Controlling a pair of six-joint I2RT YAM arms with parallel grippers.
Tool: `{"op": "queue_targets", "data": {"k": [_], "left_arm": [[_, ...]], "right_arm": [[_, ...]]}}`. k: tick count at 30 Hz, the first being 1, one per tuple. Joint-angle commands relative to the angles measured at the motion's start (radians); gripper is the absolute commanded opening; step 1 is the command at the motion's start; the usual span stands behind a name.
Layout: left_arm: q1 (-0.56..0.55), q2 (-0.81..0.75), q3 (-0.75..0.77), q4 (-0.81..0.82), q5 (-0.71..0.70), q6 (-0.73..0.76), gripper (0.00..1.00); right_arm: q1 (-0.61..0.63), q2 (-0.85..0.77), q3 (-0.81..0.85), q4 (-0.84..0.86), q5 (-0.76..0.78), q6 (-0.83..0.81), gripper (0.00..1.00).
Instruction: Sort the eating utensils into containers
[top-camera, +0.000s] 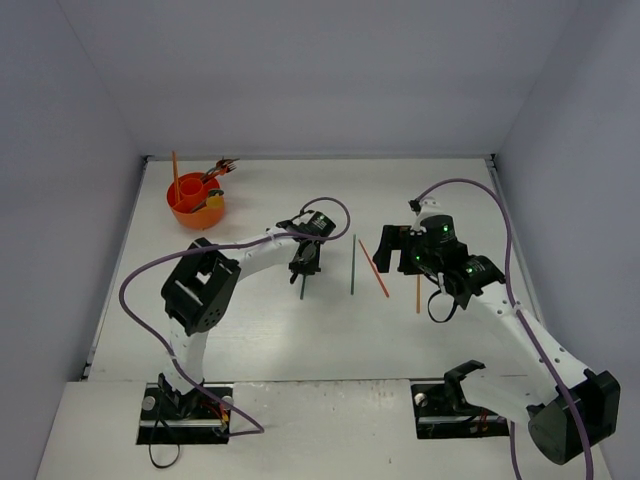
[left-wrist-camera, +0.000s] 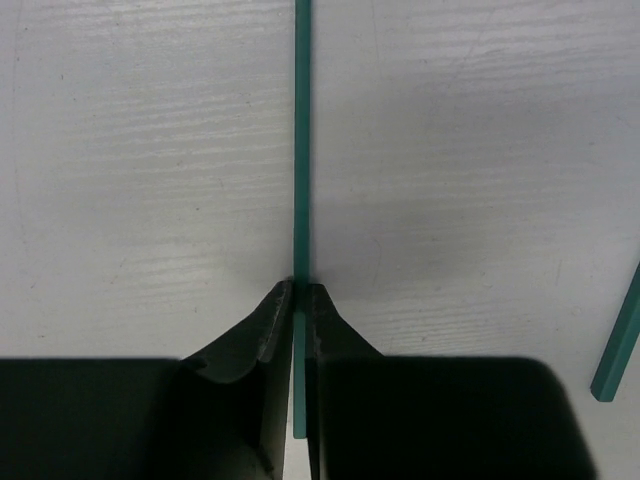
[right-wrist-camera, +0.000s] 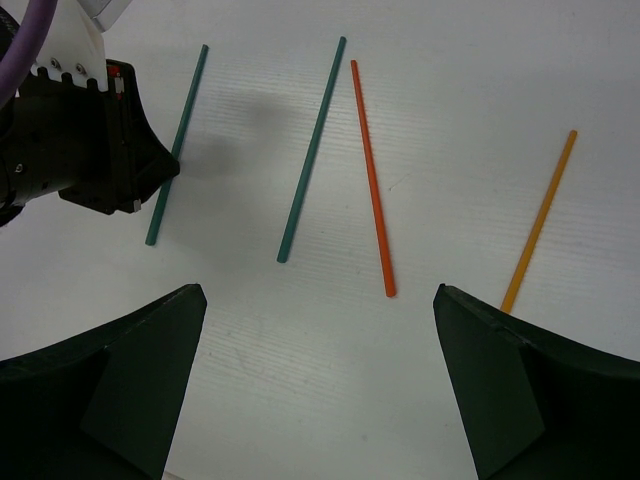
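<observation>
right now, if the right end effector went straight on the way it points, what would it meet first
Probably the table, beside the near end of the red-orange chopstick; depth is unclear.

No text, label, brand, number or sign can be read in any of the three views — nothing is legible.
</observation>
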Motion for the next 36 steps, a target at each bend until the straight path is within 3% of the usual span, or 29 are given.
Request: {"op": "queue_targets", "data": {"k": [1,8,12,17,20,27,33,36], "left_arm": [[0.006,0.027,-0.003,-0.049,-0.023,0.003,0.00],[0.014,-0.124,-0.019,-0.020,-0.129,0.089,0.00],[0.039,-0.341,-0.067,0.078,-0.215,0.168,0.00],[0.207,-0.510,-0.096,0.176,-0.169,0.249,0.00],[0.406,-0.566,-0.076,0.231,-0.114,0.339,0.00],[0.744,-0.498,0.004,0.396,0.075,0.493,0.00],[0.900,-0.329,0.062,0.652,0.251,0.516,0.00],[0.919,-0.260,0.106,0.679,0.283,0.544,0.00]], "right_arm": [[-0.008,0.022,0.006,0.028,0.023,-0.017,0.96],[-0.008,0.054,0.023,0.028,0.024,-0.029,0.96],[-0.008,0.082,0.040,0.028,0.030,-0.033,0.96],[-0.010,0.107,0.060,0.029,0.028,-0.038,0.96],[-0.010,0.115,0.072,0.028,0.034,-0.043,0.96],[-0.011,0.128,0.091,0.028,0.027,-0.050,0.95],[-0.014,0.129,0.114,0.028,-0.005,-0.064,0.95],[-0.014,0.134,0.121,0.028,-0.018,-0.073,0.95]]}}
